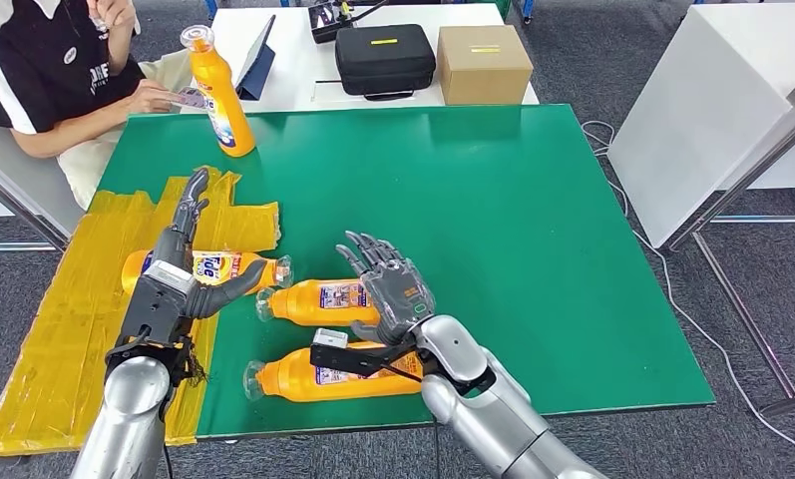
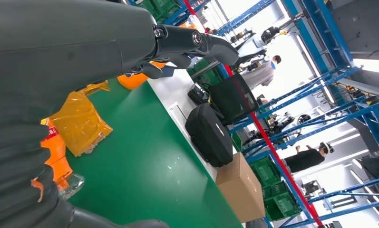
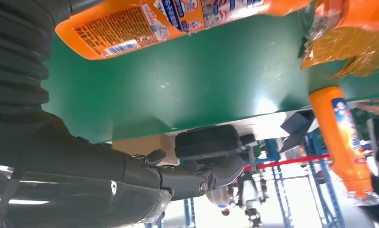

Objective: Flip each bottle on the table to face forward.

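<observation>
Four orange bottles occupied the green table (image 1: 533, 200). Three lay on their sides near the front edge, each with its long axis running roughly left to right in the head view, the clear caps of the nearest and middle ones pointing left and that of the left one pointing right. The nearest lying bottle (image 1: 303, 377) rested close to the table's front edge, partly covered by the right wrist. The middle lying bottle (image 1: 318, 301) lay just behind it, its base end passing under the right hand (image 1: 393, 284). The left lying bottle (image 1: 223, 267) sat with its body on the yellow taped sheet (image 1: 64, 319) and its cap end toward the middle bottle. The upright bottle (image 1: 220, 92) stood at the far left corner, cap up, long axis vertical.

The right hand hovered over the middle bottle with fingers spread and extended away from the robot, holding nothing. The left hand (image 1: 179, 274) was over the left lying bottle, fingers stretched forward and thumb splayed toward the bottle's neck; whether it touched the bottle could not be told.

A seated person (image 1: 54, 70) was beside the upright bottle. A black case (image 1: 383, 58) and a cardboard box (image 1: 484, 62) stood on the white table (image 1: 293, 60) beyond.
</observation>
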